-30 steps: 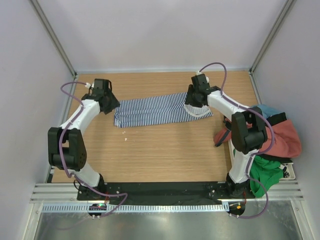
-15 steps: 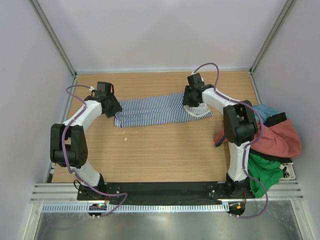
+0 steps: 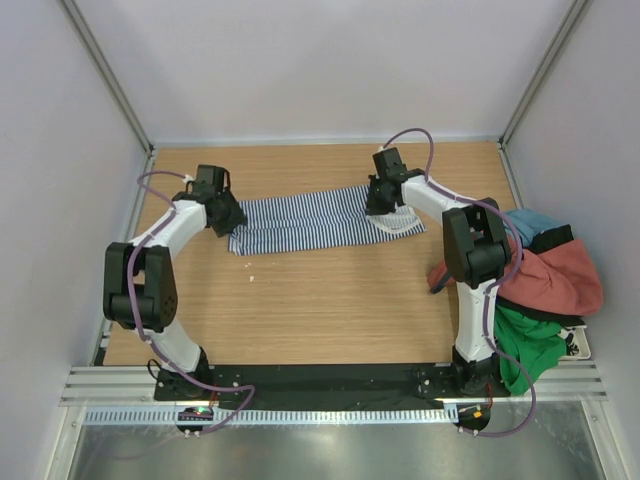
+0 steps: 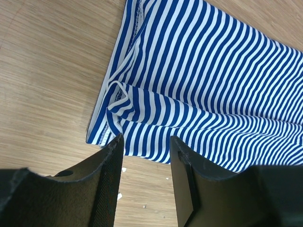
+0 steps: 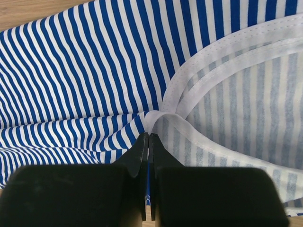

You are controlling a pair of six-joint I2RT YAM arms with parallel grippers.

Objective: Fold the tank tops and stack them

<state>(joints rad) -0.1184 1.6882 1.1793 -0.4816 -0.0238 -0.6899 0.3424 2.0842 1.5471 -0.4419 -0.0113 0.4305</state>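
A navy-and-white striped tank top [image 3: 310, 222] lies spread flat across the far middle of the table, white-trimmed end to the right. My right gripper [image 3: 383, 203] is shut on the cloth by its white trim [image 5: 189, 94]; a thin fold sits pinched between the closed fingers [image 5: 142, 156]. My left gripper [image 3: 226, 218] hovers at the top's left hem corner [image 4: 109, 132], jaws open, with bare wood between the fingers [image 4: 111, 161]. A rust-red tank top [image 3: 560, 275] lies in the cloth heap at the right edge.
The heap at the right also holds green [image 3: 530, 345], teal [image 3: 535, 218] and dark cloth. Small white crumbs [image 3: 250, 277] dot the wood near the striped top's left end. Grey walls and metal posts close in the table on three sides.
My right gripper has shut on the striped top near the white trim. Both grippers have come down slightly toward the cloth; the top itself has not shifted.
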